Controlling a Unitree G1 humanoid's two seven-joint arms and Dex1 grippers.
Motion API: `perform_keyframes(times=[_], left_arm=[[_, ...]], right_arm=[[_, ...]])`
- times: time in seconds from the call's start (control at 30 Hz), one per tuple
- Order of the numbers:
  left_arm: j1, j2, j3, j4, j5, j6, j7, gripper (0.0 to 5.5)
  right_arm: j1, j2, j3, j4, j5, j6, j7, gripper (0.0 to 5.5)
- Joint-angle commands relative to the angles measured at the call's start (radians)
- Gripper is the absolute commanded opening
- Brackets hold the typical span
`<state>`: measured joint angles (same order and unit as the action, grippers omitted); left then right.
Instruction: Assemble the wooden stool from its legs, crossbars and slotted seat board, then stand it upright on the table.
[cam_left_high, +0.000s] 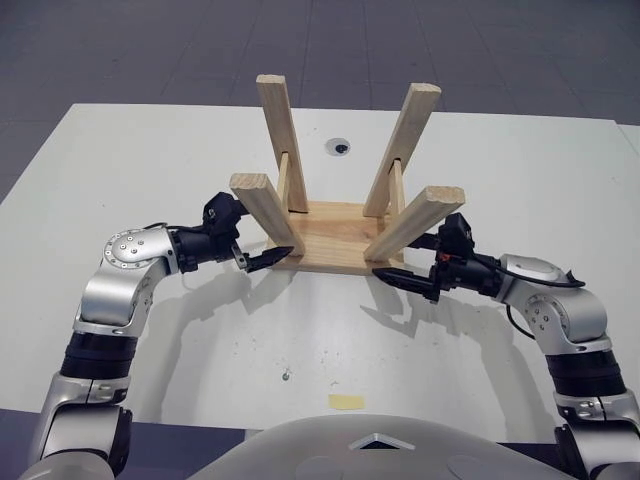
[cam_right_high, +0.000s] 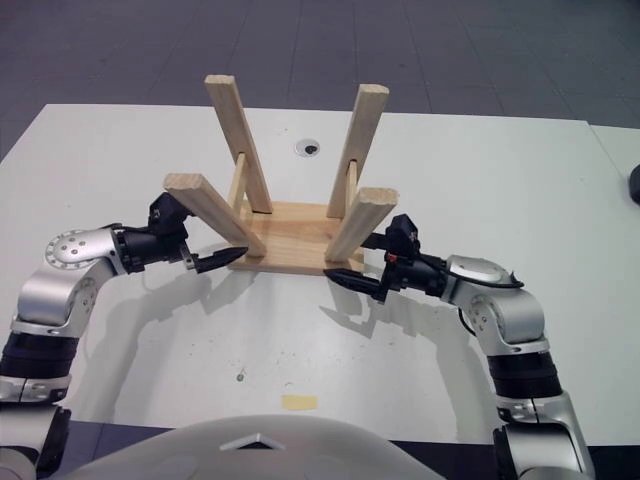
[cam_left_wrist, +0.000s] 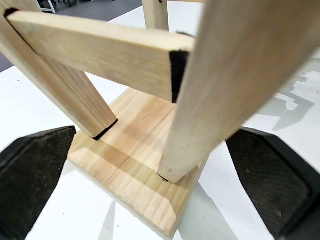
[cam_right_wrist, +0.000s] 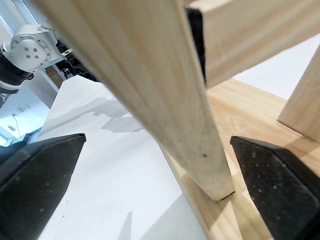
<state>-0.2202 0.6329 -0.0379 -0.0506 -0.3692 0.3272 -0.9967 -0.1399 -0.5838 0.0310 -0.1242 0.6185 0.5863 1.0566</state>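
Note:
The wooden stool stands upside down on the white table (cam_left_high: 140, 160). Its seat board (cam_left_high: 330, 248) lies flat, and the legs (cam_left_high: 276, 120) point up and splay outward, joined in pairs by crossbars (cam_left_high: 292, 182). My left gripper (cam_left_high: 268, 260) is at the board's near left corner, open, with its fingers (cam_left_wrist: 35, 170) on either side of the near left leg (cam_left_wrist: 220, 85). My right gripper (cam_left_high: 395, 280) is at the near right corner, also open. Its fingers (cam_right_wrist: 272, 175) straddle the foot of the near right leg (cam_right_wrist: 165, 95).
A round hole (cam_left_high: 341, 147) is set in the table behind the stool. A small screw (cam_left_high: 286, 376) and a scrap of yellow tape (cam_left_high: 346, 402) lie near the front edge. Dark floor lies beyond the table's far edge.

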Motion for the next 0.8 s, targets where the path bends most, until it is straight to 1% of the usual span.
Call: perform_keyframes(times=[0.03, 0.1, 0.17, 0.27, 0.3, 0.4, 0.5, 0.6, 0.7, 0.77, 0.8], left_arm=[[-0.026, -0.006, -0.019, 0.043, -0.001, -0.012, -0.045, 4.89], [-0.034, -0.009, -0.034, 0.054, -0.004, -0.006, -0.070, 4.52], [-0.042, -0.009, -0.046, 0.066, -0.007, 0.007, -0.093, 4.27], [-0.056, -0.017, -0.057, 0.101, -0.009, 0.017, -0.117, 3.67], [-0.063, -0.023, -0.060, 0.108, -0.014, 0.024, -0.122, 3.54], [-0.079, -0.038, -0.057, 0.100, -0.057, 0.080, -0.139, 2.98], [-0.088, -0.035, -0.047, 0.077, -0.125, 0.180, -0.164, 2.50], [-0.081, 0.003, -0.043, 0.049, -0.185, 0.288, -0.204, 2.01], [-0.059, 0.042, -0.019, -0.011, -0.275, 0.431, -0.226, 1.83], [-0.038, 0.051, 0.020, -0.047, -0.358, 0.534, -0.215, 1.74], [-0.023, 0.049, 0.048, -0.068, -0.409, 0.595, -0.196, 1.70]], right_arm=[[-0.050, 0.014, -0.008, 0.055, 0.007, -0.005, 0.021, 4.89], [-0.067, 0.018, -0.009, 0.082, 0.010, -0.004, 0.031, 4.54], [-0.074, 0.015, -0.005, 0.098, 0.012, 0.004, 0.047, 4.30], [-0.081, 0.022, -0.002, 0.130, 0.000, -0.004, 0.051, 3.72], [-0.082, 0.026, -0.002, 0.134, 0.000, -0.003, 0.049, 3.60], [-0.080, 0.028, 0.000, 0.138, -0.002, 0.000, 0.051, 3.05], [-0.075, 0.023, -0.002, 0.138, 0.003, 0.014, 0.057, 2.59], [-0.068, 0.013, -0.009, 0.121, 0.033, 0.055, 0.068, 2.24], [-0.055, 0.003, -0.033, 0.081, 0.107, 0.149, 0.075, 2.09], [-0.031, 0.000, -0.067, 0.027, 0.182, 0.222, 0.060, 1.99], [-0.020, 0.010, -0.106, -0.004, 0.242, 0.270, 0.031, 1.93]])
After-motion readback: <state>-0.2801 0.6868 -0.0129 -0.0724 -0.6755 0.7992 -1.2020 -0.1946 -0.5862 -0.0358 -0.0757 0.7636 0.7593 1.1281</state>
